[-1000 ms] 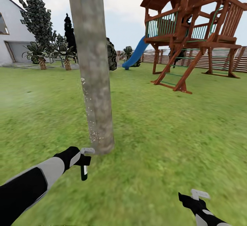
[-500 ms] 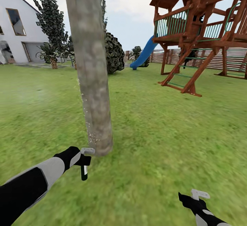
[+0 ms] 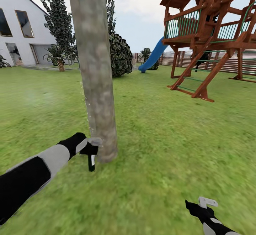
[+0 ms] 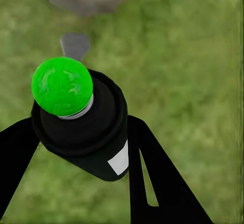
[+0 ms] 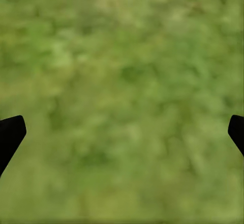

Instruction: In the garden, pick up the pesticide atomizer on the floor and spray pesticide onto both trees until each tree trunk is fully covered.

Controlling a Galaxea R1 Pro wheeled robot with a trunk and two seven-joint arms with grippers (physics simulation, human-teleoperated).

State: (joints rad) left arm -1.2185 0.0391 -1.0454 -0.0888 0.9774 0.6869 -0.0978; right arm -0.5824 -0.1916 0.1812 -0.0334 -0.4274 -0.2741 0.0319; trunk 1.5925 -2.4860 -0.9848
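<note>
Beside the tree trunk (image 3: 95,67), the left gripper (image 3: 93,149) held the pesticide atomizer (image 3: 92,161) clamped between its fingers above the grass (image 3: 160,139): a dark body with a green cap (image 4: 62,85). Low at the right, the right gripper (image 3: 206,203) hung spread wide, holding nothing.

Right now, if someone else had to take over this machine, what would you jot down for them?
Left end effector: shut on the pesticide atomizer, held close to the base of the tree trunk.
Right end effector: open, holding nothing, low over the grass.
Done: atomizer is picked up; pale specks show along the trunk's left edge, lower part.
Left: whether this trunk is fully covered cannot be told, so carry on spraying it, then do the second tree.
</note>
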